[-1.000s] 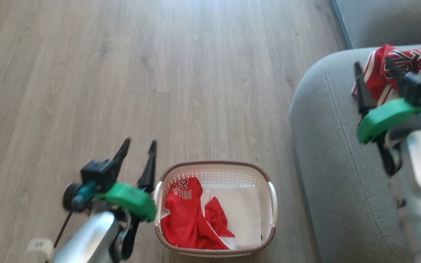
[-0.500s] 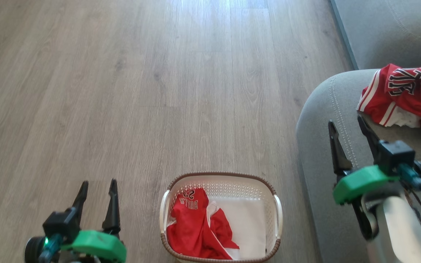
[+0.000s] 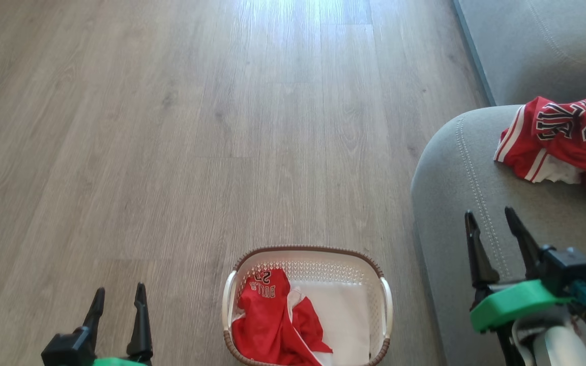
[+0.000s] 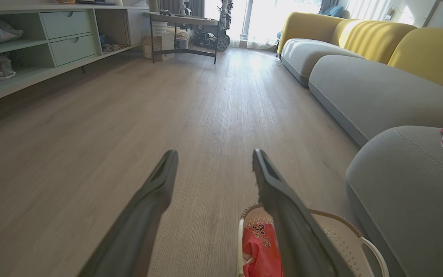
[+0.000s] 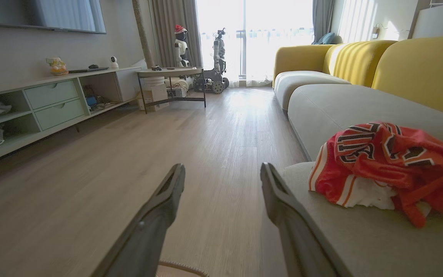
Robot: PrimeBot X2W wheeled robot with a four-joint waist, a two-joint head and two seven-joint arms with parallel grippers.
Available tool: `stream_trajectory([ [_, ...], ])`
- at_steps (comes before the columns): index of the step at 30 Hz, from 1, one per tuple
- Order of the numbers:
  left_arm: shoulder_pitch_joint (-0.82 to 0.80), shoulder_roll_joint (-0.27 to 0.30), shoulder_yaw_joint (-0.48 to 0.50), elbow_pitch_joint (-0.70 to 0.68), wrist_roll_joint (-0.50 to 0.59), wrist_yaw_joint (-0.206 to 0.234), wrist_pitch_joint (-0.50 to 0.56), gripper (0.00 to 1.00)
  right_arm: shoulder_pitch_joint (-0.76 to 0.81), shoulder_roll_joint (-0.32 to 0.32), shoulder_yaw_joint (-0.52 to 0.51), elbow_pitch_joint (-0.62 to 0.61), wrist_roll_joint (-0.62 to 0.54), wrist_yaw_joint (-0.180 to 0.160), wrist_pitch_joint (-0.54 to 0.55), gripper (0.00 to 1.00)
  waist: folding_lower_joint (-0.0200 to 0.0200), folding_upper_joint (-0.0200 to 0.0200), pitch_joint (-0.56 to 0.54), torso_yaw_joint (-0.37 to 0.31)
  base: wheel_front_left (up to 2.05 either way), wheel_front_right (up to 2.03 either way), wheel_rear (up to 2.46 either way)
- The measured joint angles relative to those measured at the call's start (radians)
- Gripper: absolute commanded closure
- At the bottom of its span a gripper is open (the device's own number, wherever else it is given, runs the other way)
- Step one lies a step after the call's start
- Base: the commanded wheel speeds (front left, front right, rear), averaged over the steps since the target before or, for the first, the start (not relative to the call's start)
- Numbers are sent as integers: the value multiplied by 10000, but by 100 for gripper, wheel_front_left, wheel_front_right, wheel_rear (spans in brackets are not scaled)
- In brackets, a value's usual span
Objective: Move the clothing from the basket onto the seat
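Right of the open left tool point(image 3: 120, 288), clothing point(image 3: 270, 325) lies in the basket point(image 3: 305, 249); the open right tool point(image 3: 489, 211) is farther.

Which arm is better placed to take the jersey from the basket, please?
Probably left: the open left gripper is left of the basket, nearer the jersey; the right gripper is over the seat.
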Motion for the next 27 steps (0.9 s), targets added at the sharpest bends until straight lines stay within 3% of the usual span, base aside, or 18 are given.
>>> stream_trajectory([
  [27,537,-322,826,512,401,-686,0,0,875,33,560,79,349,0,54,0,0,0,-75,-128,0,0,0],
])
